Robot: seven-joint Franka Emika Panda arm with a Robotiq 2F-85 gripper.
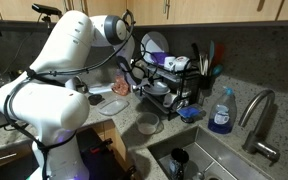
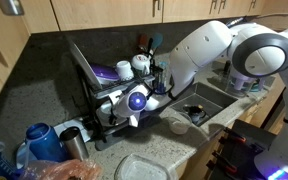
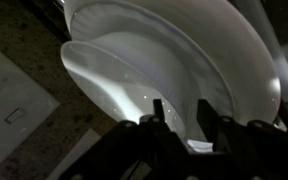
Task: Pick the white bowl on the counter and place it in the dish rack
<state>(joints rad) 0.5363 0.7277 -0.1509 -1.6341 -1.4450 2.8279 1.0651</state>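
In the wrist view the white bowl (image 3: 124, 75) fills the frame, tilted on edge, with a larger white plate (image 3: 199, 35) behind it. My gripper (image 3: 182, 108) has its two dark fingers astride the bowl's rim and is partly open and still opening. In both exterior views the gripper (image 1: 134, 80) (image 2: 136, 100) is at the front of the black wire dish rack (image 1: 174, 92) (image 2: 102, 95), level with its lower tier; the bowl itself is hard to make out there. The speckled counter (image 3: 24, 35) lies below.
A duller greyish bowl (image 1: 149, 123) (image 2: 180, 126) sits on the counter by the sink (image 1: 219, 160). A white square lid or tray (image 1: 112, 104) (image 3: 9, 110) lies beside the rack. A faucet (image 1: 259, 108) and a blue soap bottle (image 1: 221, 110) stand behind the sink.
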